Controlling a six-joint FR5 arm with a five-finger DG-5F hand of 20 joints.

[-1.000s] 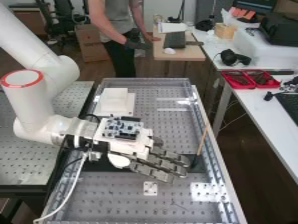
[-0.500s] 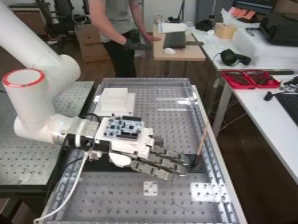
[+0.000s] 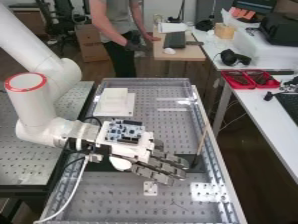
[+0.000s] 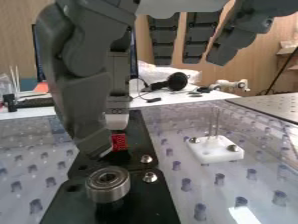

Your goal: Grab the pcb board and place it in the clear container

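The hand [image 3: 159, 162] is over the black plate in the middle of the bench, its long fingers straight towards the right side. A blue and white circuit board [image 3: 125, 131] sits on top of the hand's mount. In the wrist view the hand [image 4: 80, 90] has several straight fingers apart from the thumb. A small red piece [image 4: 119, 142] lies low by a dark fingertip and the black plate; whether they touch I cannot tell. A clear plastic rim [image 3: 146, 79] runs round the perforated bench top.
A round metal bearing [image 4: 108, 184] and screws sit on the black plate [image 4: 149, 200], with a white block [image 4: 215, 149] beside it. A thin wooden stick [image 3: 201, 142] stands at the plate's right end. White stacked blocks [image 3: 115, 102] are farther back.
The arm and hand have hardly moved, and the fingertips are in about the same place in the high view. The circuit board on top has hardly moved either.
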